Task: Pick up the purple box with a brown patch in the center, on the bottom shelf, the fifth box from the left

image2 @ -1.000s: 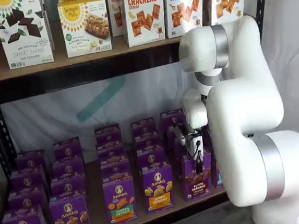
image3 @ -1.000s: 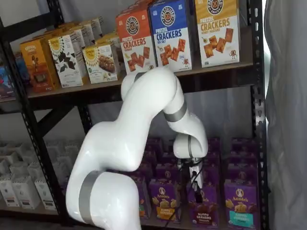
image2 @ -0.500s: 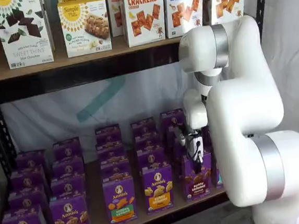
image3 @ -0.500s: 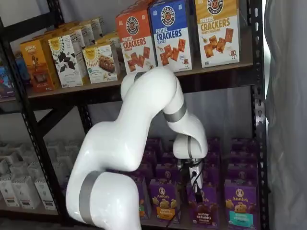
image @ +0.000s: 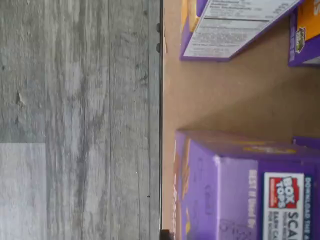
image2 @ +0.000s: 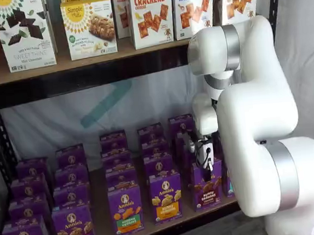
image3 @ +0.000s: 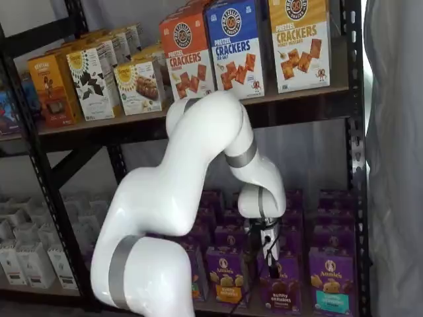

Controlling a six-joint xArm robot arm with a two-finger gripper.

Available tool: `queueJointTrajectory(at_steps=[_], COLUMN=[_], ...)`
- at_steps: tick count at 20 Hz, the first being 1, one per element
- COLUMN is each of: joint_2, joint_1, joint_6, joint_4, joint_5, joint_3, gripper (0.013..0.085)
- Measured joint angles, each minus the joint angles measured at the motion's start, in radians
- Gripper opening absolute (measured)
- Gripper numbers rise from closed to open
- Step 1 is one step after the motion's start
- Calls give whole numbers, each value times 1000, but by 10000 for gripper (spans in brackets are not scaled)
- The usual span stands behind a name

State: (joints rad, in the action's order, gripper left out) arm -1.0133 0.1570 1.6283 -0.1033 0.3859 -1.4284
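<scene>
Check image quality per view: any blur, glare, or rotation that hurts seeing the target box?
Wrist view: turned on its side, close cartons soft, the bottom shelf board partly in shadow. In both shelf views: no glare, sharp enough to read lettering on the purple box; the gripper overlaps its top, fingers dark and hard to separate.

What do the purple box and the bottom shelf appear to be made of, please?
The purple box looks like printed paperboard with a smooth, slightly glossy finish and crisp folded edges. The bottom shelf seems a matte brown wood-fibre board, with an even, grainless surface and a dark metal edge.

The claw [image3: 270, 267] partly hides the purple box [image3: 284, 290].
</scene>
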Motion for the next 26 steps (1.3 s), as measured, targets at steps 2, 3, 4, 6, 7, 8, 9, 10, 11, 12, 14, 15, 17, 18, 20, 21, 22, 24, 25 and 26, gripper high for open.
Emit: queueJointTrajectory(at_steps=[2, 3, 4, 6, 7, 8, 9, 10, 11, 12, 14, 15, 17, 18, 20, 21, 22, 24, 25, 26], joint_2=[2, 3, 3, 5, 6, 8, 8, 9, 11, 12, 16, 19, 28, 34, 46, 55, 67, 86, 100, 117], joint_1=[0, 0, 0, 1, 1, 1, 1, 1, 1, 1, 2, 2, 3, 3, 1, -1, -3, -6, -8, -10], joint_6=[-1, -1, -1, -1, -1, -3, -4, -4, -3, 1, 6, 10, 24, 35, 41, 42, 38, 29, 24, 21], joint_4=[-1, -2, -2, -2, -3, -4, -5, -5, -5, -1, 5, 8, 23, 36, 45, 47, 45, 38, 35, 34], joint_5=[-6, -9, -9, -8, -6, -6, -5, -5, -6, -8, -8, -11, -14, -13, -2, 5, 4, -3, -11, -19], joint_3=[5, 8, 9, 12, 13, 15, 16, 18, 20, 23, 29, 32, 44, 51, 62, 71, 88, 116, 137, 164], gripper=[490, 490, 490, 450, 450, 410, 410, 370, 370, 370, 370, 370, 370, 370, 370, 370, 370, 370, 370, 370])
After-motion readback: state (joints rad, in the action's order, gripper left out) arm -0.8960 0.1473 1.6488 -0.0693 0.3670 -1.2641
